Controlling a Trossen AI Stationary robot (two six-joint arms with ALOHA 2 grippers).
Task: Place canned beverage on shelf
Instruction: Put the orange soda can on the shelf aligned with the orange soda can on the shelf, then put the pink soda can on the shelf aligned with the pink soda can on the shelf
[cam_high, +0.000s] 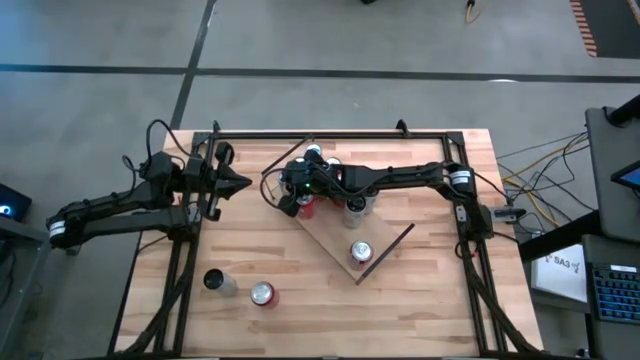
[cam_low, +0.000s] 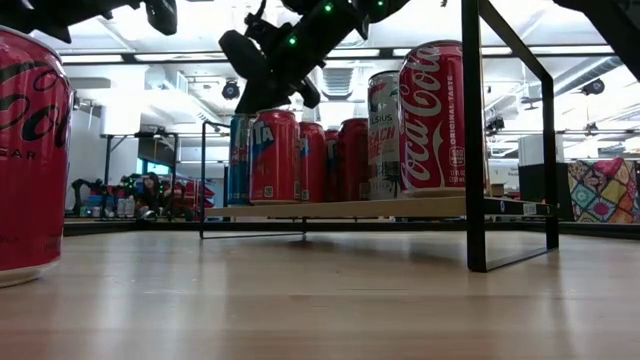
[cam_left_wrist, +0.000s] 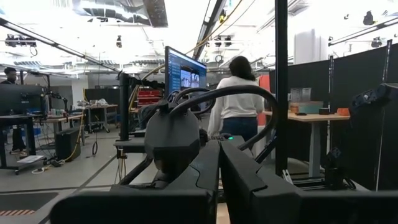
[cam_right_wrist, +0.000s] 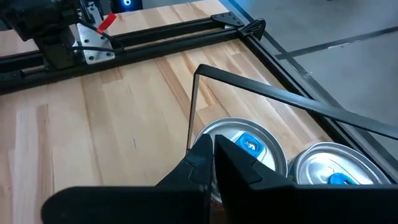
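The right gripper (cam_high: 290, 203) hangs over the far left end of the shelf (cam_high: 385, 250), fingers pressed together and holding nothing, just above the cans (cam_low: 275, 155) standing there (one more can (cam_high: 360, 251) sits alone at the near right end). The left gripper (cam_high: 240, 182) waits at the table's far left, fingers likewise together. Two cans (cam_high: 262, 293) stand on the near tabletop.

- My left gripper (cam_left_wrist: 219, 163), two dark fingers pressed together, fills the foreground.
- Beyond it, my other dark arm (cam_left_wrist: 173, 140) with looping black cables.
- A person in a white top (cam_left_wrist: 236, 99) stands by a lit blue monitor (cam_left_wrist: 185, 74).
- A light-wood desk (cam_left_wrist: 317, 115) stands near.
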